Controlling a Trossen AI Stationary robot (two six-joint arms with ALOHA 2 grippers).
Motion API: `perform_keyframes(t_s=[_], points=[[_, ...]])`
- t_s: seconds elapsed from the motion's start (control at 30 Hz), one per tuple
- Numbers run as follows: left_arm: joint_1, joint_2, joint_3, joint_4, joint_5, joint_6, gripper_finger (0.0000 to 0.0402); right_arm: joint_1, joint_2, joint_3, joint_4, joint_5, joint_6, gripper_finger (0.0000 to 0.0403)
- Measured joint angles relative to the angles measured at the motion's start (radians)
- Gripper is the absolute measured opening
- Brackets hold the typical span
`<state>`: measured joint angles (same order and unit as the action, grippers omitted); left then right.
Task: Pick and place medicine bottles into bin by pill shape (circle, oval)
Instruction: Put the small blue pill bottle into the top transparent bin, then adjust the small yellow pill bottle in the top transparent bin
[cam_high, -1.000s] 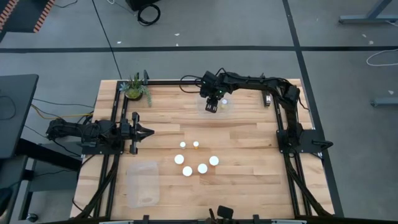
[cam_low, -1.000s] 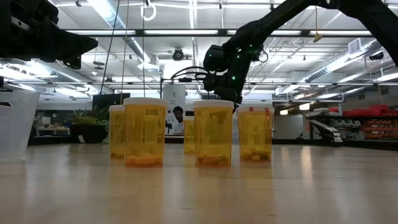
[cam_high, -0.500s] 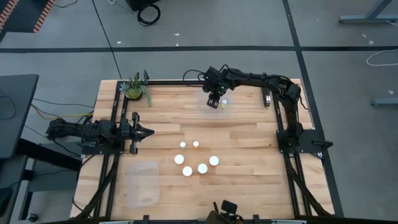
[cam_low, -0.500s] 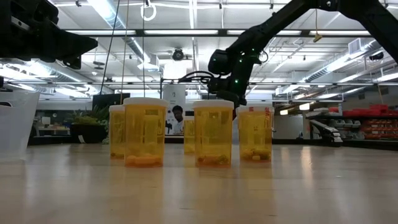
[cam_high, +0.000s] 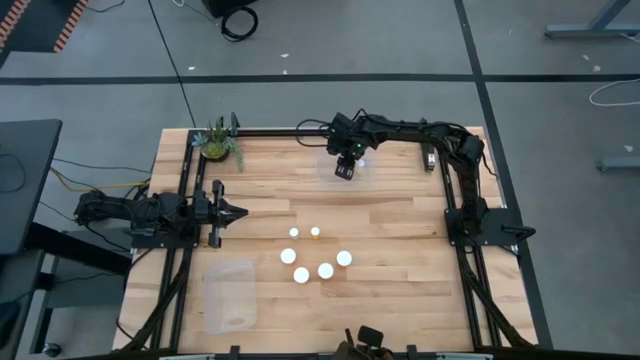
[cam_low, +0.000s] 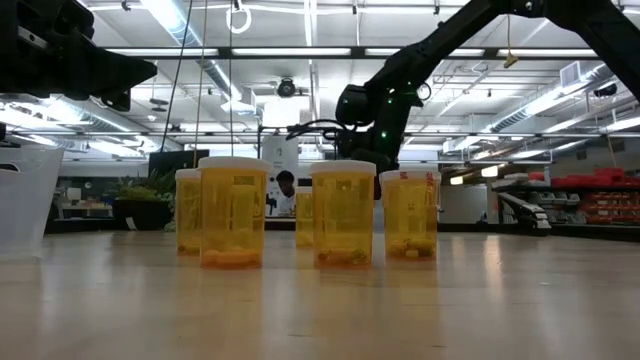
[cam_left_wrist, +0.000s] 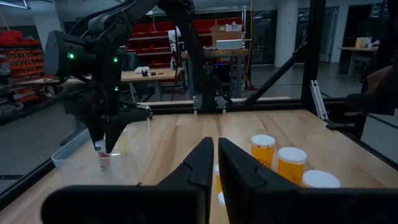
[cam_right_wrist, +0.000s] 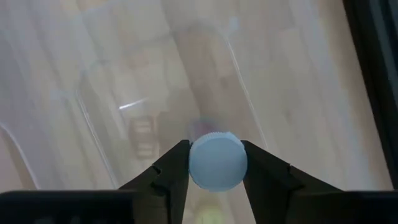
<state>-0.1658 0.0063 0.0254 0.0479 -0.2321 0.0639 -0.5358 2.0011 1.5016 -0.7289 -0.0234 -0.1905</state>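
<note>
- Medicine bottles first: one narrow bottle (cam_right_wrist: 217, 160) sits white cap up between your right jaws (cam_right_wrist: 216, 169), and the two fingers (cam_right_wrist: 173, 168) press its cap from either side, so the jaws are clamped on it.
- Your right jaws (cam_high: 344, 166) hang over the clear bin (cam_high: 349, 170) at the far side of the counter (cam_high: 400, 220). In the left wrist view the bottle (cam_left_wrist: 104, 154) is down between that bin's walls (cam_left_wrist: 74, 163).
- You cannot tell from any view whether the bottle touches the bin floor.
- A second white cap (cam_high: 361, 163) shows in that bin, just beside the jaws.
- Your left jaws (cam_left_wrist: 215, 171) are together, fingers nearly touching and holding nothing. They wait well above the counter's left side (cam_high: 232, 212), pointing toward the middle.
- Six bottles stand upright in a loose cluster near the counter's middle: two narrow ones (cam_high: 294, 233) (cam_high: 315, 232) and four wider ones (cam_high: 288, 256) (cam_high: 301, 274) (cam_high: 325, 270) (cam_high: 344, 258).
- From table height you see orange bodies under white caps (cam_low: 233, 211) (cam_low: 343, 212) (cam_low: 410, 212), with pills lying at the bottom. No label or writing on them can be read.
- Another clear bin (cam_high: 229, 293) lies at the near left of the counter, well apart from the cluster.
- A green potted plant (cam_high: 217, 141) stands at the far left corner.
</note>
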Motion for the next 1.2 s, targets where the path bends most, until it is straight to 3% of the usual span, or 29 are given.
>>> perform_keyframes(t_s=[0.73, 1.2], points=[[0.0, 0.0, 0.0, 0.0, 0.0, 0.0, 0.0035, 0.002, 0.002, 0.008, -0.109, 0.004, 0.005, 0.0237], [0.0, 0.0, 0.0, 0.0, 0.0, 0.0, 0.0034, 0.001, 0.002, 0.01, -0.174, 0.079, -0.048, 0.0248]])
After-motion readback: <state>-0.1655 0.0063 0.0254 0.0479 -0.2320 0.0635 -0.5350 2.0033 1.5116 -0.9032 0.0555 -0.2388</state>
